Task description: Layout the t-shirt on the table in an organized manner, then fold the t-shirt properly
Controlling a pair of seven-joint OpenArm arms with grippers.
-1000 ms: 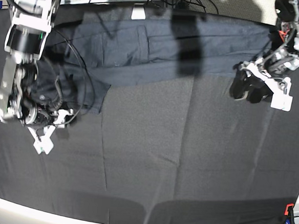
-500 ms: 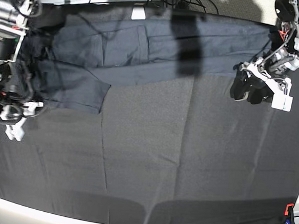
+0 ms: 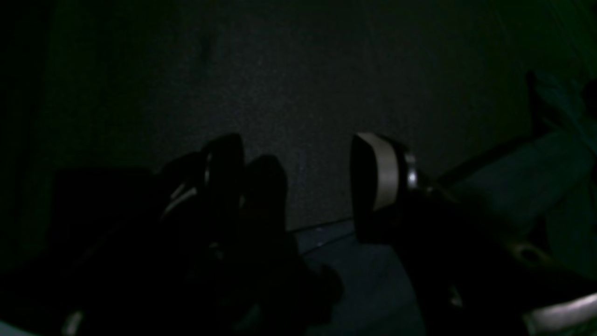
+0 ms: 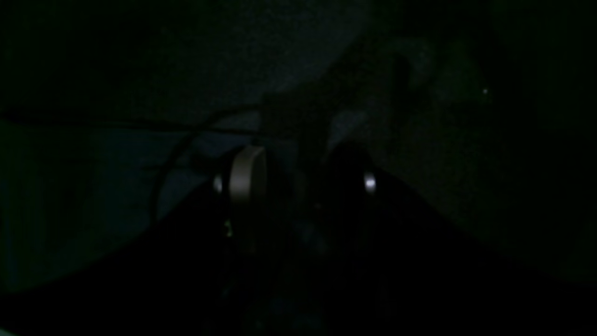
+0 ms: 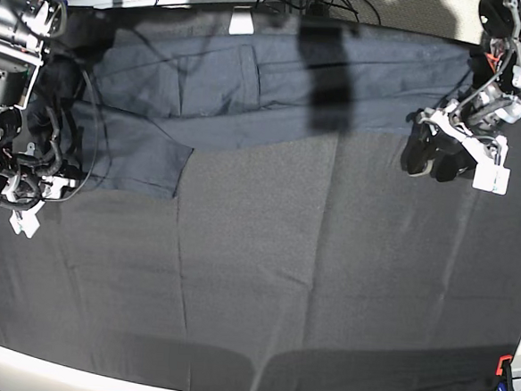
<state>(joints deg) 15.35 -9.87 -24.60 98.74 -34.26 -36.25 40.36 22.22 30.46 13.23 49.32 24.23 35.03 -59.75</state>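
The t-shirt point(image 5: 251, 78) lies spread along the far edge of the table point(image 5: 326, 281), a long dark charcoal band running from the far left corner across to the right, with 1 sleeve or flap hanging down toward the near side at its left end. A small pale label point(image 5: 242, 22) sits at the shirt's far edge, near the middle. A dark vertical shadow crosses the shirt to the right of that label.

The left gripper point(image 5: 456, 151) hovers just off the shirt's right end, above the black tablecloth. In the left wrist view its 2 fingers point(image 3: 378, 172) stand wide apart with only dark cloth between them, and nothing is held; a paler fold of the shirt point(image 3: 527, 182) shows to the right of them.

The right gripper point(image 5: 27, 206) sits at the shirt's left end, beside the hanging flap, with black cables point(image 5: 86, 138) looping over the fabric there. The right wrist view is very dark: 2 fingers point(image 4: 247, 179) show with a moderate gap, and bluish shirt fabric lies to their left, but I cannot tell whether any cloth is pinched between them.

A red and blue clamp point(image 5: 503, 387) grips the table's near right corner, well apart from the shirt.
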